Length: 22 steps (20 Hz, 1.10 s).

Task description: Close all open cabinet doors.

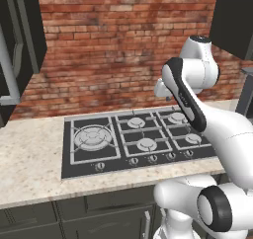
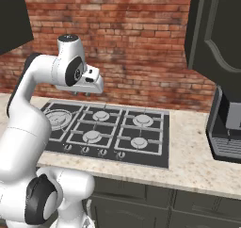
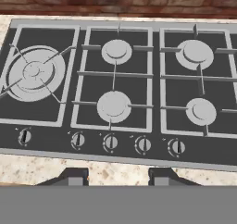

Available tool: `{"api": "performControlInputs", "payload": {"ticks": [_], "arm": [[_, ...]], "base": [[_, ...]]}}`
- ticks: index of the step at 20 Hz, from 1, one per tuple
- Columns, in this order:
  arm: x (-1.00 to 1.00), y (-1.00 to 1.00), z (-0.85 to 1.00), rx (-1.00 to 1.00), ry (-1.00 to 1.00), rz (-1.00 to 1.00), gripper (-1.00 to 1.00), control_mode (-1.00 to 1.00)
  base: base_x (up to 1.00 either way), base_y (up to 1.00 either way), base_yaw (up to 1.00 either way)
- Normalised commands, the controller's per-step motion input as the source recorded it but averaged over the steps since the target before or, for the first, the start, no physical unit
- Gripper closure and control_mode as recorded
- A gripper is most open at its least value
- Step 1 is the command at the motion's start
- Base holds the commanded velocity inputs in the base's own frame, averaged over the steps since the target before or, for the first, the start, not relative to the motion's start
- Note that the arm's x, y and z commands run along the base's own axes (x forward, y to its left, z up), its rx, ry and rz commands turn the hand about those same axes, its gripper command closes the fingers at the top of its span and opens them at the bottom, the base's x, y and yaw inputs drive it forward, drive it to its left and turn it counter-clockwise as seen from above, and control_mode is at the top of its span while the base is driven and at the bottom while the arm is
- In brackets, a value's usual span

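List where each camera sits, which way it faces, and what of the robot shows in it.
Left base view: behind the arm to its left, looking forward and down at the cooktop and brick wall; the white arm rises at lower right, an open cabinet door at left.
Right base view: behind to its right, same cooktop and wall; the arm rises at lower left, a coffee machine at right.
Hand view: looks down on the cooktop; the gripper, fingers apart.
All three share the cooktop.
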Motion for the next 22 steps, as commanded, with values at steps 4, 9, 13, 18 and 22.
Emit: {"api": "performControlInputs", "payload": {"ticks": [4,9,13,18,22], "arm": [[0.00,0.00,0.00,0.00,0.00,0.00,-1.00,1.00],[0.00,0.00,0.00,0.00,0.00,0.00,-1.00,1.00],[0.00,0.00,0.00,0.00,0.00,0.00,-1.00,1.00],[0.00,0.00,0.00,0.00,0.00,0.00,-1.00,1.00],[0.00,0.00,0.00,0.00,0.00,0.00,-1.00,1.00]], "base": [[0.00,0.00,0.00],[0.00,0.00,0.00],[-0.05,0.00,0.00],[-0.49,-0.04,0.00],[-0.61,-0.01,0.00]]}}
